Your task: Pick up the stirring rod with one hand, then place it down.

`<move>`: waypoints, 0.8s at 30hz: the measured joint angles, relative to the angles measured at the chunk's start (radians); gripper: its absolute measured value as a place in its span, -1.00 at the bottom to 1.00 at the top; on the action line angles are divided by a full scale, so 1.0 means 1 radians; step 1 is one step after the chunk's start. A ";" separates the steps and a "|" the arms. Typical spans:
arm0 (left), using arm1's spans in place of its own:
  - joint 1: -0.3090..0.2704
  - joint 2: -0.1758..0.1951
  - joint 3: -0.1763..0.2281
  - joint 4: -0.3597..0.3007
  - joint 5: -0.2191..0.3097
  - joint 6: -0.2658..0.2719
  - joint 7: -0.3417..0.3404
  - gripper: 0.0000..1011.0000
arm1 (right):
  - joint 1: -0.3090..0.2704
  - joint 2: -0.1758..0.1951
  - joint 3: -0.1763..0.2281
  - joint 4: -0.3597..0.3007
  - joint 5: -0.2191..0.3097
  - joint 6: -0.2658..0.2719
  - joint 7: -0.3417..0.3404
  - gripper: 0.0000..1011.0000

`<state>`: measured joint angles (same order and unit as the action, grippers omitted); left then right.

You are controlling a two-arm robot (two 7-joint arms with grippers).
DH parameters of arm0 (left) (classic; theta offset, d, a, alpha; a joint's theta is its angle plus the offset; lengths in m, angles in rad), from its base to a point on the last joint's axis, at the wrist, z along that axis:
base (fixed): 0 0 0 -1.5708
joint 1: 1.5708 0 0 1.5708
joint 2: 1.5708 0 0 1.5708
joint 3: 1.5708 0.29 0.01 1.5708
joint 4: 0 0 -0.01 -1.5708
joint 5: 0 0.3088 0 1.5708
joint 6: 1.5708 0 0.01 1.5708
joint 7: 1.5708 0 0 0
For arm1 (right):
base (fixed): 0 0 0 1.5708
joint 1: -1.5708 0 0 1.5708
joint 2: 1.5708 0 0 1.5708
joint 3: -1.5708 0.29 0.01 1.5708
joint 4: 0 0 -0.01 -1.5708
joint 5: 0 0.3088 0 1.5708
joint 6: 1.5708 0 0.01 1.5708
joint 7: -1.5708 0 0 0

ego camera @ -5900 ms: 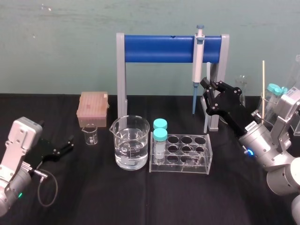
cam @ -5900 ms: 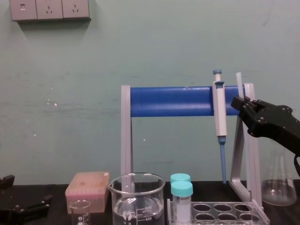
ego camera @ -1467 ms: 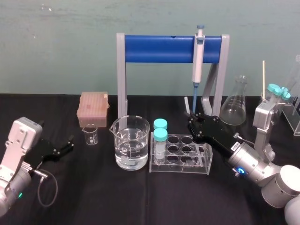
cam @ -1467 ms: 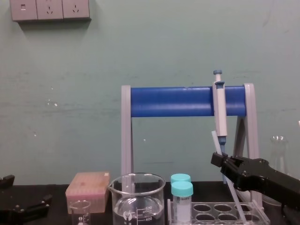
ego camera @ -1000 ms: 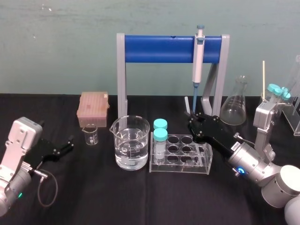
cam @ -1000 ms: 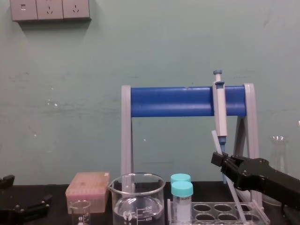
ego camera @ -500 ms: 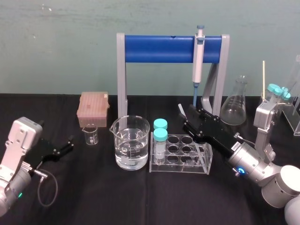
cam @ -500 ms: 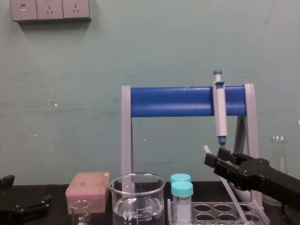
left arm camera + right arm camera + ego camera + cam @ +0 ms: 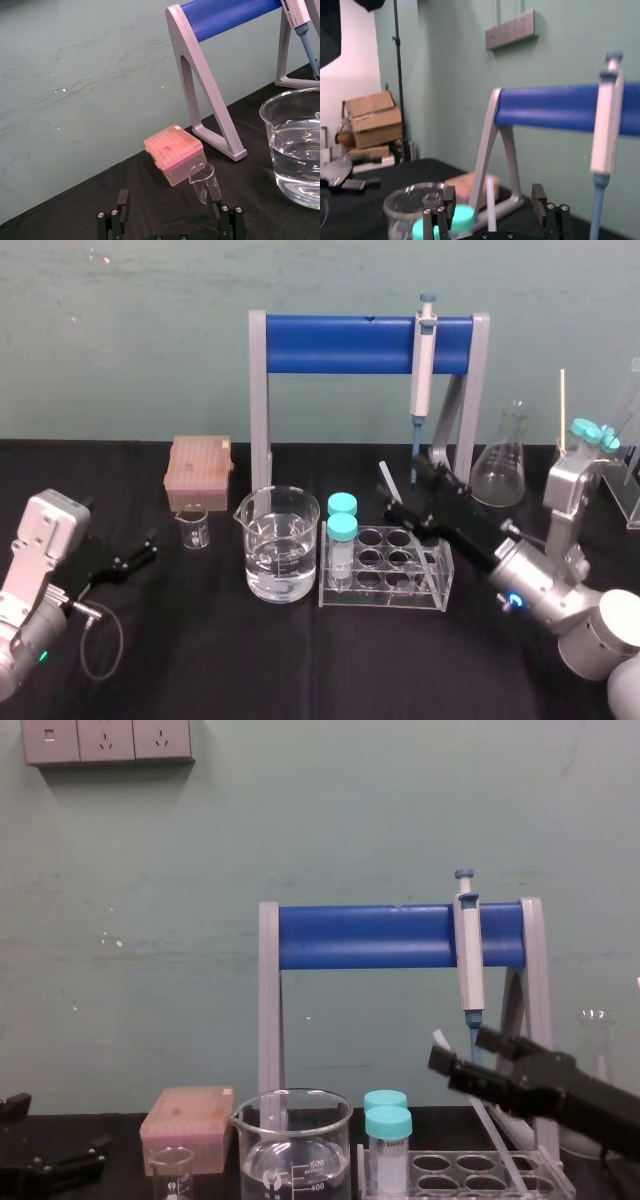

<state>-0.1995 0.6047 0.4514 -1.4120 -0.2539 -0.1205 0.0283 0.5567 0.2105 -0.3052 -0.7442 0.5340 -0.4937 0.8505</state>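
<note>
The stirring rod (image 9: 385, 480) is a thin translucent-white rod. It leans with its lower end inside the clear test-tube rack (image 9: 436, 598) and its top tilted to the left. My right gripper (image 9: 405, 490) is open around its upper part, one finger on each side. In the right wrist view the rod (image 9: 490, 200) stands free between the fingers (image 9: 449, 199), touching neither. From the chest, the rod (image 9: 495, 1140) slants down into the rack below the right gripper (image 9: 458, 1050). My left gripper (image 9: 140, 550) rests open at the table's left.
A grey stand with a blue bar (image 9: 340, 343) holds a pipette (image 9: 423, 360) just behind the right gripper. A water-filled beaker (image 9: 280, 545) and two teal-capped tubes (image 9: 341, 530) sit left of the rod. A pink tip box (image 9: 200, 470), small beaker (image 9: 193, 530) and conical flask (image 9: 503, 460) stand around.
The right gripper has gone from shut on the stirring rod to open. It has let the rod go, and the rod's top has tipped leftward while it leans in the rack.
</note>
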 joint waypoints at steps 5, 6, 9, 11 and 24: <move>0.000 0.000 0.000 0.000 0.000 0.000 0.000 0.98 | -0.015 0.002 0.030 -0.076 0.004 -0.042 -0.046 0.98; 0.000 0.000 0.000 0.000 0.000 0.000 0.000 0.98 | -0.019 0.003 0.036 -0.091 0.002 -0.049 -0.059 0.98; 0.000 0.000 0.000 0.000 0.000 0.000 0.000 0.98 | -0.037 0.012 0.059 -0.157 -0.018 -0.062 -0.126 0.98; 0.000 0.000 0.000 0.000 0.000 0.000 0.000 0.98 | -0.051 0.019 0.073 -0.192 -0.036 -0.057 -0.178 0.98; 0.000 0.000 0.000 0.000 0.000 0.000 0.000 0.98 | -0.234 0.079 0.169 -0.420 -0.109 0.304 -0.492 0.98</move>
<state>-0.1995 0.6047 0.4514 -1.4120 -0.2539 -0.1205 0.0283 0.3225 0.2892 -0.1367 -1.1638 0.4250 -0.1896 0.3583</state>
